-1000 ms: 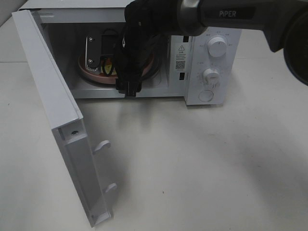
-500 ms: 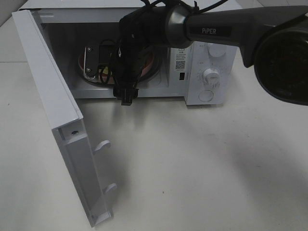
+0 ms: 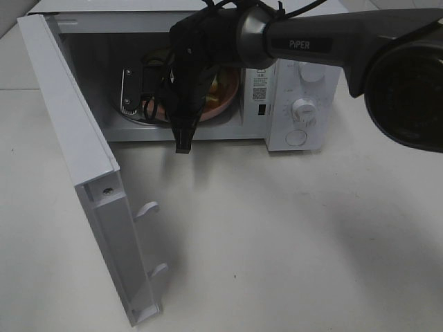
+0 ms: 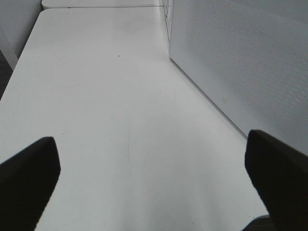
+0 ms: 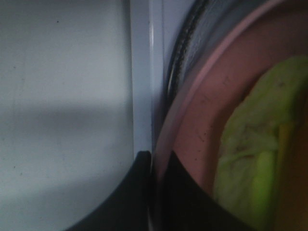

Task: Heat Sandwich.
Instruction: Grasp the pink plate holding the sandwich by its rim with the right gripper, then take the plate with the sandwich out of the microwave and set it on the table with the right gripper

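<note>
Your right gripper [image 5: 153, 163] has its fingers pinched on the rim of the round pink plate [image 5: 192, 120] carrying the pale yellow sandwich [image 5: 255, 159], inside the open white microwave [image 3: 291, 90]. Your left gripper's [image 4: 154, 178] fingers are spread wide over the white counter [image 4: 106, 96], holding nothing.

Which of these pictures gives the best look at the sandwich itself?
The right wrist view: the sandwich fills much of it, pale yellow-green, lying on the pink plate. The exterior high view shows only a sliver of it behind the right arm, inside the microwave. The left wrist view shows none of it.
</note>
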Action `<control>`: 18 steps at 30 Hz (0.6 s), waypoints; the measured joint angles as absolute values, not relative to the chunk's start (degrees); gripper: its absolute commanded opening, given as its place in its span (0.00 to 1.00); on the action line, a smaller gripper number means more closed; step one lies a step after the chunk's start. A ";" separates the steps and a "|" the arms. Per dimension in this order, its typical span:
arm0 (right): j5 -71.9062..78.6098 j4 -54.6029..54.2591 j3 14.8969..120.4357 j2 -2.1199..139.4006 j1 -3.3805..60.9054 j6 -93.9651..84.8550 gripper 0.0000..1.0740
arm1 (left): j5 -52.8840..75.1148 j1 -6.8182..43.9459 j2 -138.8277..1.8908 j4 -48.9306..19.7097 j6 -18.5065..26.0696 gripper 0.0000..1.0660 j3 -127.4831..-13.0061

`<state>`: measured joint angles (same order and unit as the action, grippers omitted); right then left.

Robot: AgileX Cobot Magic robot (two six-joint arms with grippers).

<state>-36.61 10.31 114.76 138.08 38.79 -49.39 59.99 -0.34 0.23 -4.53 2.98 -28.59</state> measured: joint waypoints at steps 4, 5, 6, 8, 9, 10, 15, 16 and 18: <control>-37.70 10.20 114.76 138.03 38.79 -48.99 0.00 | 59.99 -0.34 0.23 -4.53 2.98 0.94 -28.59; -37.70 10.20 114.76 138.03 38.85 -48.99 0.00 | 59.99 -0.34 0.23 -4.53 2.98 0.94 -28.59; -37.76 10.20 114.76 138.03 38.90 -48.99 0.00 | 59.99 -0.34 0.23 -4.53 2.98 0.94 -28.59; -37.82 10.20 114.76 138.03 38.90 -48.99 0.00 | 59.99 -0.34 0.23 -4.53 2.98 0.94 -28.59; -37.82 10.20 114.76 138.03 38.90 -48.99 0.00 | 59.99 -0.34 0.23 -4.53 2.98 0.94 -28.59; -37.82 10.20 114.76 138.03 38.90 -48.99 0.00 | 59.99 -0.34 0.23 -4.53 2.98 0.94 -28.59; -38.22 10.14 114.94 138.03 38.90 -49.33 0.00 | 59.99 -0.34 0.23 -4.53 2.98 0.94 -28.59; -38.33 10.14 114.94 138.03 38.90 -50.25 0.00 | 59.99 -0.34 0.23 -4.53 2.98 0.94 -28.59; -38.39 10.14 114.94 138.03 38.90 -50.65 0.00 | 59.99 -0.34 0.23 -4.53 2.98 0.94 -28.59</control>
<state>-38.39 10.14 114.94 138.03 38.90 -50.65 59.99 -0.34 0.23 -4.53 2.98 -28.59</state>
